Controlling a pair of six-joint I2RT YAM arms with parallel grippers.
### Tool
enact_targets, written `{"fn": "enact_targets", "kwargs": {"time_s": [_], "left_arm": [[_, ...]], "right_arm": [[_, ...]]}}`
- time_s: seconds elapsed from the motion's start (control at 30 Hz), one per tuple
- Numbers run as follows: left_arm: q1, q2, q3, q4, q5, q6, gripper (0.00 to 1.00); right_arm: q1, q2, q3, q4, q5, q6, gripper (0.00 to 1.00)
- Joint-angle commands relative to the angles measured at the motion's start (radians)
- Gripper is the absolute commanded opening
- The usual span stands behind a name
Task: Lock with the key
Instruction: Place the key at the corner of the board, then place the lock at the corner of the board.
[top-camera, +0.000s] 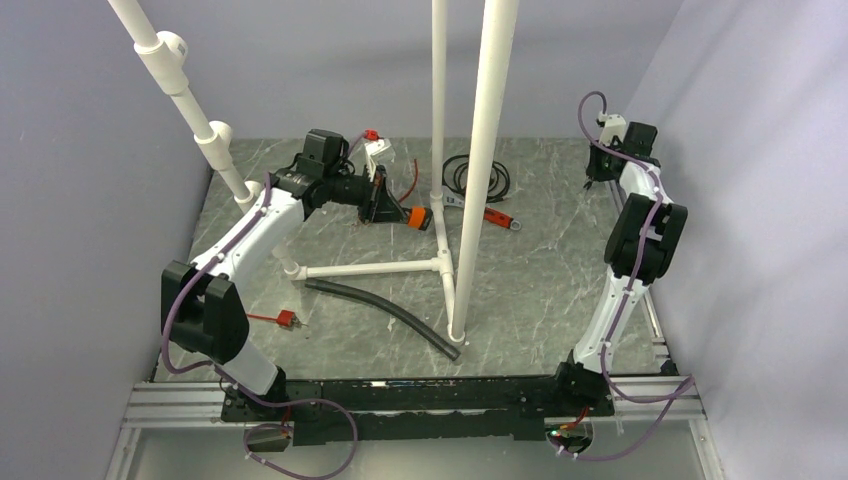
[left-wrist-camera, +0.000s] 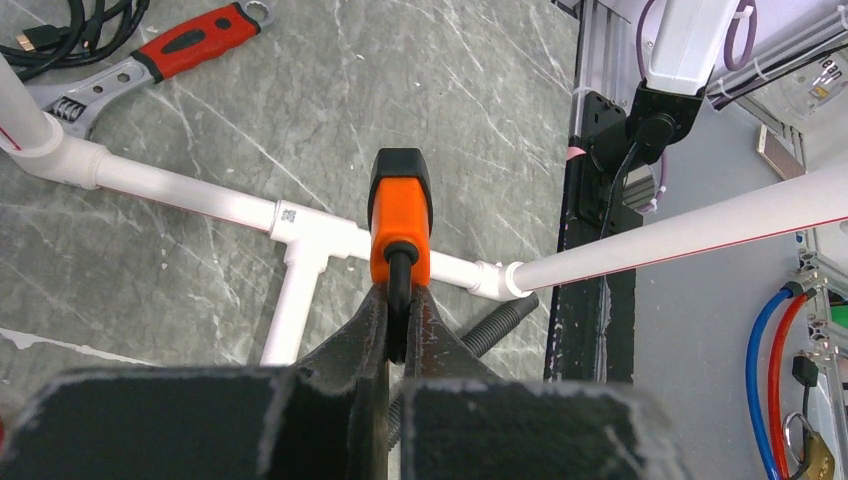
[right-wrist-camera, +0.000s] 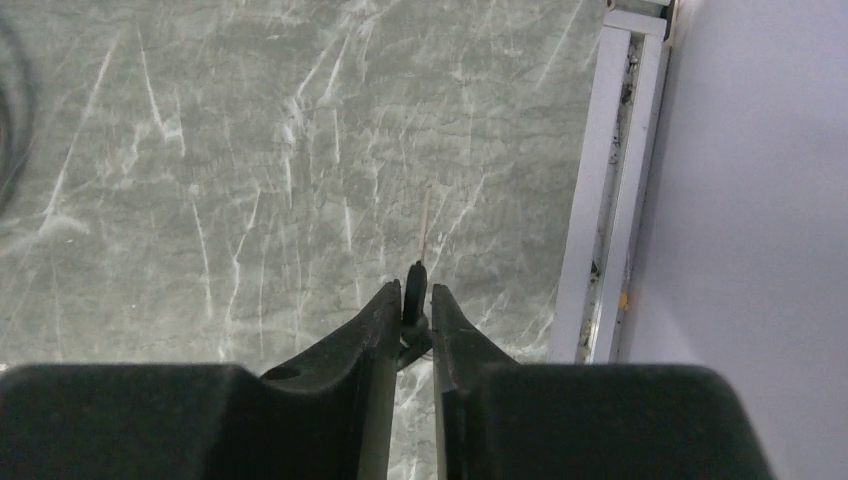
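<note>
My left gripper (left-wrist-camera: 401, 312) is shut on the black shackle of an orange padlock (left-wrist-camera: 400, 228) with a black end cap, holding it above the white pipe frame. In the top view the padlock (top-camera: 418, 218) sticks out to the right of the left gripper (top-camera: 388, 207) at the back middle of the table. My right gripper (right-wrist-camera: 411, 300) is slightly open around the dark head of a key (right-wrist-camera: 415, 283); its thin blade shows edge-on, pointing away over the marble table. In the top view the right gripper (top-camera: 598, 178) is at the back right, far from the padlock.
A white PVC pipe frame (top-camera: 375, 268) lies on the table with tall uprights (top-camera: 478, 170). A red-handled wrench (top-camera: 492, 215) and a black cable coil (top-camera: 478, 178) lie behind it. A black hose (top-camera: 385, 312) and a small red clip (top-camera: 282, 320) lie in front. An aluminium rail (right-wrist-camera: 612, 200) edges the right side.
</note>
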Motion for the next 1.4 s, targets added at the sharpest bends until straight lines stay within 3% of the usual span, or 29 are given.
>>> {"fn": "enact_targets", "kwargs": {"time_s": [0.0,0.07,0.27,0.53,0.7,0.93,1.1,1.37], "left_arm": [[-0.006,-0.031,0.012,0.033,0.018,-0.018,0.00],[-0.006,-0.026,0.021,0.017,0.018,-0.011,0.00],[-0.008,-0.005,0.047,0.003,0.019,-0.033,0.00],[-0.037,0.053,0.105,-0.051,-0.044,-0.155,0.00],[-0.043,0.106,0.142,-0.091,0.006,-0.266,0.00],[-0.070,0.120,0.113,0.017,0.036,-0.465,0.00],[-0.077,0.152,0.112,0.029,0.021,-0.549,0.00],[-0.107,0.170,0.128,0.001,-0.021,-0.543,0.00]], "right_arm": [[0.001,0.008,0.039,0.044,-0.004,-0.002,0.27],[0.002,0.006,0.055,0.027,-0.022,0.000,0.40],[0.002,-0.098,0.036,-0.005,-0.170,0.034,0.55],[0.074,-0.422,-0.272,0.023,-0.537,0.028,0.91],[0.215,-0.648,-0.484,0.042,-0.582,-0.089,0.93],[0.456,-0.834,-0.699,0.138,-0.551,-0.157,0.97],[0.562,-0.821,-0.692,0.093,-0.562,-0.209,1.00],[0.659,-0.794,-0.648,-0.031,-0.562,-0.350,0.99]]}}
